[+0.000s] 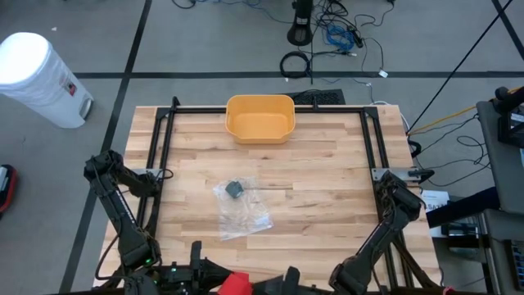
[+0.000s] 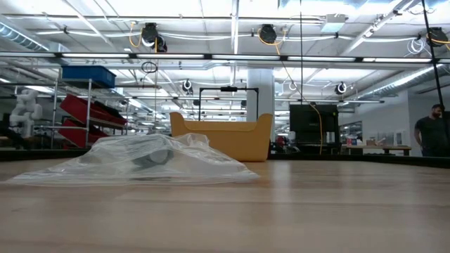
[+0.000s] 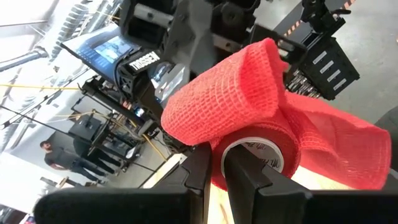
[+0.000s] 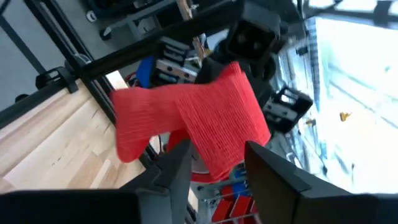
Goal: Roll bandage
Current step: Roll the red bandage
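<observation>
At the near edge of the wooden table (image 1: pixel 327 205), the red bandage (image 1: pixel 236 283) sits between the two grippers, nearer than everything else on the table. The left gripper (image 3: pixel 214 171) is clamped on the roll's rim — one dark finger (image 3: pixel 198 168) outside the red wrap, the other inside the white core. A loose tail of bandage reaches across to the right gripper (image 4: pixel 214 163), whose fingers stand apart on either side of the red fabric; whether they press it I cannot tell.

Farther in from that edge, about mid-table, lies a crumpled clear plastic bag (image 1: pixel 239 206) with a small dark object (image 1: pixel 235 189) on it. Beyond the bag, at the table's far edge, stands a yellow bin (image 1: pixel 260 117) — open side up. Off the table, past its far left corner, is a white cylindrical container (image 1: pixel 39 75); cables (image 1: pixel 327 41) lie on the floor beyond the far edge.
</observation>
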Tool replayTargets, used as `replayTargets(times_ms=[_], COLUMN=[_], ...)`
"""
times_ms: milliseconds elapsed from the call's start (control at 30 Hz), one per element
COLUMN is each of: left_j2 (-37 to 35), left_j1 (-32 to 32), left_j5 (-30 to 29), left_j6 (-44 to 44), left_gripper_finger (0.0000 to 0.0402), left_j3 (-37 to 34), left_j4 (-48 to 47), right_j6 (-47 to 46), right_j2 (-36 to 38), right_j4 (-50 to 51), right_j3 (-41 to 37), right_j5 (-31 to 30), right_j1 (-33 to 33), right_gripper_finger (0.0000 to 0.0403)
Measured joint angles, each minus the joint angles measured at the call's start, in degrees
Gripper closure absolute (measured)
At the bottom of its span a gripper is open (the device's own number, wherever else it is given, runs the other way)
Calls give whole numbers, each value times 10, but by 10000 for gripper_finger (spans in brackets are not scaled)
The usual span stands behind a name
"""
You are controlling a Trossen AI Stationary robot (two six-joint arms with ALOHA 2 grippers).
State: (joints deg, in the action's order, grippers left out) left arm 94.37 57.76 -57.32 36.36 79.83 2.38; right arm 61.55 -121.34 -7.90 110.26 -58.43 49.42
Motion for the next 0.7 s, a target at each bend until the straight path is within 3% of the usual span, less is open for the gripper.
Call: replayTargets(times_ms=[467, 700], left_j2=[0, 0], left_j1=[0, -3], left_j5=[-2, -2], left_j6=[0, 0], left_gripper_finger=[360, 360], left_j3=[0, 0], left_j4=[-3, -3], right_j6=[64, 146], right_j2=[-9, -29], right_j4=[28, -32], right_j3=[0, 0], right_j5=[-1, -2], right_j1=[1, -3], right_gripper_finger=[273, 273])
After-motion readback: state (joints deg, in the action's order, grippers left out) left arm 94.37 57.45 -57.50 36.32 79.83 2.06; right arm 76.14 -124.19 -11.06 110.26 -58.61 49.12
